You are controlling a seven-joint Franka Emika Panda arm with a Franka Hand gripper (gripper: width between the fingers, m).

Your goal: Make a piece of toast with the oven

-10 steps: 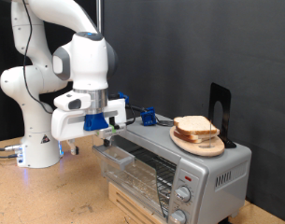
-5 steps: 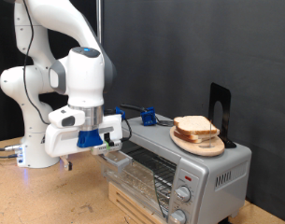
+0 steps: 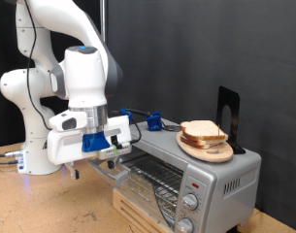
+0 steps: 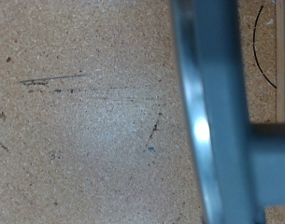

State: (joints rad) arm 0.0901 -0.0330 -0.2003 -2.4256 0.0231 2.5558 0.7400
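Note:
The silver-grey oven [image 3: 213,178] stands at the exterior view's right on a wooden box. Its glass door [image 3: 128,167] hangs partly open and the wire rack [image 3: 155,180] shows inside. Two stacked slices of bread lie on a round wooden plate [image 3: 212,151] on top of the oven. My gripper [image 3: 111,158] is low at the door's front edge, by the bar handle. The wrist view shows that metal handle [image 4: 209,112] blurred and very close over the tabletop. My fingers do not show there.
A black upright stand [image 3: 228,115] sits behind the plate on the oven top, with a blue object [image 3: 154,122] at its back edge. Round knobs [image 3: 191,202] face front. The wooden table [image 3: 50,209] stretches towards the exterior view's left and bottom.
My hand has dropped lower. The oven door has swung further down with it, so more of the rack shows.

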